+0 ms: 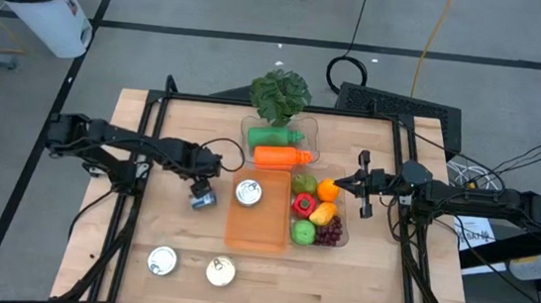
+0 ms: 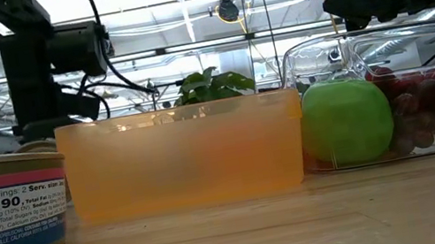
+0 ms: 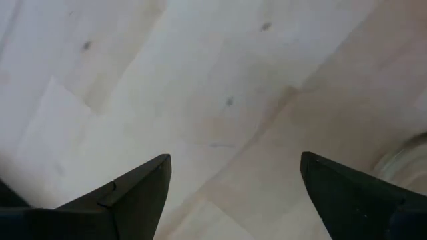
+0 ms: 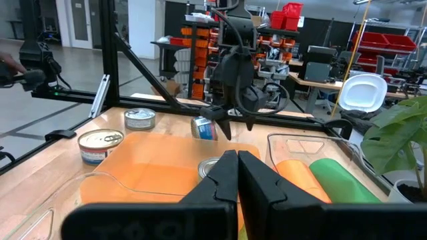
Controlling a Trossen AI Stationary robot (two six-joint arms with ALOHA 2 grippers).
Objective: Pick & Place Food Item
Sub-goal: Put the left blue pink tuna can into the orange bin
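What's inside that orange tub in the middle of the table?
From above, the orange tub holds one tin can near its far end; the remainder looks bare. In the low view its cloudy wall hides the contents, so the can's underside cannot be seen.

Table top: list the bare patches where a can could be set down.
Bare wood lies right of the two cans along the table's near edge, and beside the left end effector. It is crowded around the orange bin and fruit tray.
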